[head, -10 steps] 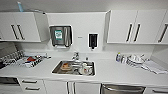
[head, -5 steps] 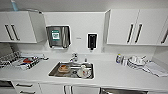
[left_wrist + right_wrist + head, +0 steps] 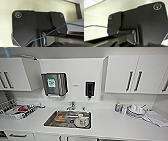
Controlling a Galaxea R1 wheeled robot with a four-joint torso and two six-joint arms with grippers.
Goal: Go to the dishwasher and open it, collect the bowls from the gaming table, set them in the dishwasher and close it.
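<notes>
I face a white kitchen counter (image 3: 110,124) with a steel sink (image 3: 68,119) set into it. The dishwasher's top edge just shows; the bowls and the gaming table are out of view. Below the counter, only the tops of white cabinet fronts (image 3: 17,135) and of the dishwasher reach the head view's lower edge. In both wrist views the robot's own dark plate stands before a pale surface.
Some dishes lie in the sink, and a tap (image 3: 72,106) stands behind it. A dish rack (image 3: 15,109) is at the left, stacked plates (image 3: 135,110) and papers (image 3: 156,118) at the right. On the wall hang a towel dispenser (image 3: 55,84), a soap dispenser (image 3: 90,89) and white cupboards (image 3: 125,74).
The whole head view has shifted: the camera has moved closer to the counter and a little to the right. The steel strip under the counter has almost slipped below the frame.
</notes>
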